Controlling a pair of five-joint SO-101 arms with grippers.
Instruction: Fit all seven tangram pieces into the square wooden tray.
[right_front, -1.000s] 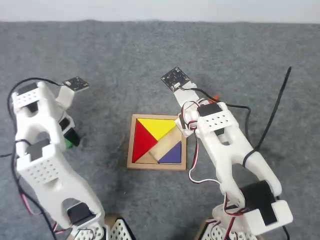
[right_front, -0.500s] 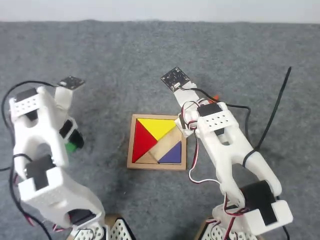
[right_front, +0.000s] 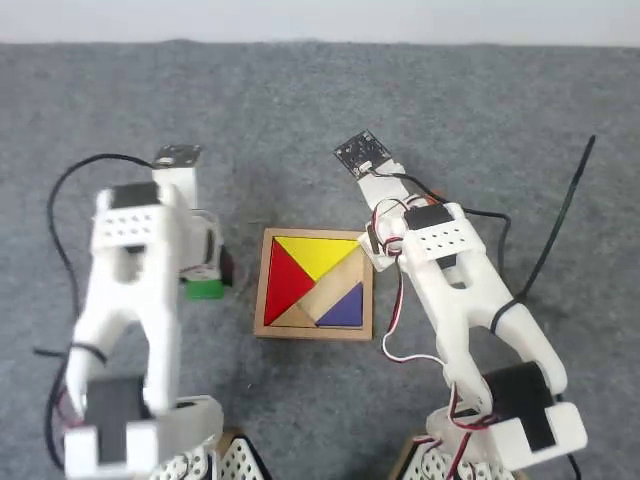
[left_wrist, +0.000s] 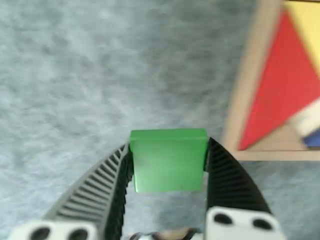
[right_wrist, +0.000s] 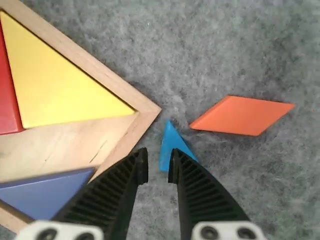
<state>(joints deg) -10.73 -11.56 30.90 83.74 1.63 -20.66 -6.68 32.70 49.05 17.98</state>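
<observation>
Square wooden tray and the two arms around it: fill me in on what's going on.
The left gripper is shut on a green square piece just outside the square wooden tray's left rim. The tray holds a red triangle, a yellow triangle and a dark blue triangle, with bare wood left. The right gripper, fingers barely apart, hangs over a small light blue triangle on the grey mat by a tray corner, next to an orange parallelogram.

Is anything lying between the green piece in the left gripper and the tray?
Nothing visible. Only grey mat separates the green piece, held in the left gripper, from the tray rim, and bare wood shows inside the tray.
</observation>
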